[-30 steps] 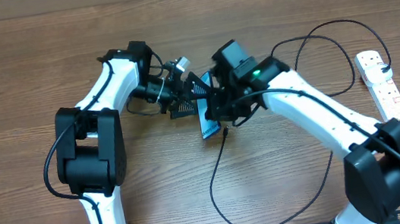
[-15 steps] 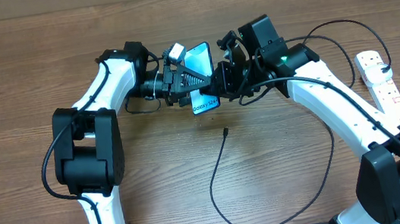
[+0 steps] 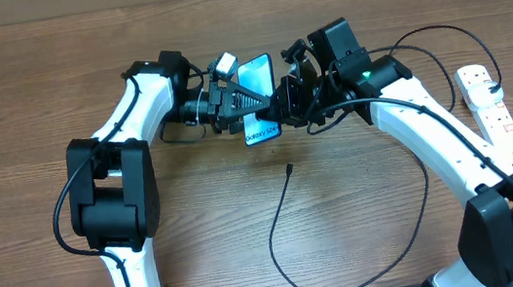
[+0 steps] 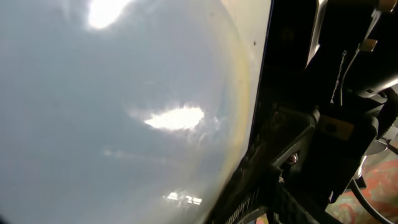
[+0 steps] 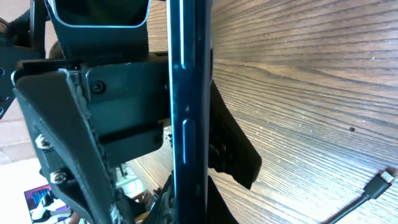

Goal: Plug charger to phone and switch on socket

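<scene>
Above table (image 3: 32,73) centre | pinching raised phone (image 3: 258,99) with right jaws | flanking it with left jaws, grip impossible to tell | charger (image 3: 287,175) tip dropped onto table since a second ago

The phone (image 3: 258,99) is up off the surface (image 3: 26,103), between the left fingers (image 3: 241,100) on its left and the right fingers (image 3: 289,103) on its right, with the charger (image 3: 288,170) tip lying on the surface just in front of it and the socket (image 3: 489,107) well apart at the far right edge.
</scene>
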Motion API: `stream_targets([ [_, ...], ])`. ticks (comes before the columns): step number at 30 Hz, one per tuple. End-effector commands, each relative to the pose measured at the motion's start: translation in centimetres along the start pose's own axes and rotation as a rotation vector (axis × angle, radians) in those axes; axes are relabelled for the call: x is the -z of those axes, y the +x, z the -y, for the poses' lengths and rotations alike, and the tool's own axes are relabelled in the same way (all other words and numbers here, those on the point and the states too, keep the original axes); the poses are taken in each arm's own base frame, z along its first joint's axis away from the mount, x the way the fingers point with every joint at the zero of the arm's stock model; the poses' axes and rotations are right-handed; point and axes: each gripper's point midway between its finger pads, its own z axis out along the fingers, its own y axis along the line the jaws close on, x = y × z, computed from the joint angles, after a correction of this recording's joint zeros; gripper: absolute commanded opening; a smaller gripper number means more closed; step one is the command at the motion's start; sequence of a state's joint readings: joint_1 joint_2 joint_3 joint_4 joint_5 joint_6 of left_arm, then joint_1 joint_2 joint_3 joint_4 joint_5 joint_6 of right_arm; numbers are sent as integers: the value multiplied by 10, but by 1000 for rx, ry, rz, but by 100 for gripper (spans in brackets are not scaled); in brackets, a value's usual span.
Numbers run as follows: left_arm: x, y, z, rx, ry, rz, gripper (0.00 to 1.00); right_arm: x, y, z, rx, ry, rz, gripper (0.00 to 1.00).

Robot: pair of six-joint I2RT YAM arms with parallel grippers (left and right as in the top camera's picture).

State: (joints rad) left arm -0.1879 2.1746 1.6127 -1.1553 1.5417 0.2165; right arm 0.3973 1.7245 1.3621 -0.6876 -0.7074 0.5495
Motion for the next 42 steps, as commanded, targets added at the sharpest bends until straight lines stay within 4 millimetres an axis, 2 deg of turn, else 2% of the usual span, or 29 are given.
stream_targets([
  [1, -2, -8, 34, -108, 39, 2, 50, -1, 19, -29, 9, -53, -46, 4],
  [6, -2, -13, 43, -135, 39, 3, 50, -4, 22, -34, -12, -65, -58, 4],
  [11, -1, -23, 54, -195, 39, 3, 56, -6, 33, -44, 3, -107, -104, 4],
  [15, -1, -27, 54, -186, 39, 2, 59, -5, 35, -47, 14, -126, -116, 4],
  [23, 4, -32, 54, -173, 37, 13, 58, -3, 40, -55, 33, -178, -150, 4],
  [27, 7, -35, 54, -166, 37, 19, 52, -3, 37, -56, 40, -179, -139, 4],
  [31, 7, -35, 54, -165, 37, 20, 37, 1, 29, -55, 34, -188, -113, 4],
  [37, 7, -35, 54, -139, 37, 19, 35, 1, 8, -48, 10, -142, -24, 4],
  [40, 6, -35, 54, -131, 37, 18, 20, 0, 0, -40, -11, -94, 21, 4],
  [42, 5, -34, 54, -111, 38, 16, 18, 0, -6, -36, -7, -68, 54, 4],
])
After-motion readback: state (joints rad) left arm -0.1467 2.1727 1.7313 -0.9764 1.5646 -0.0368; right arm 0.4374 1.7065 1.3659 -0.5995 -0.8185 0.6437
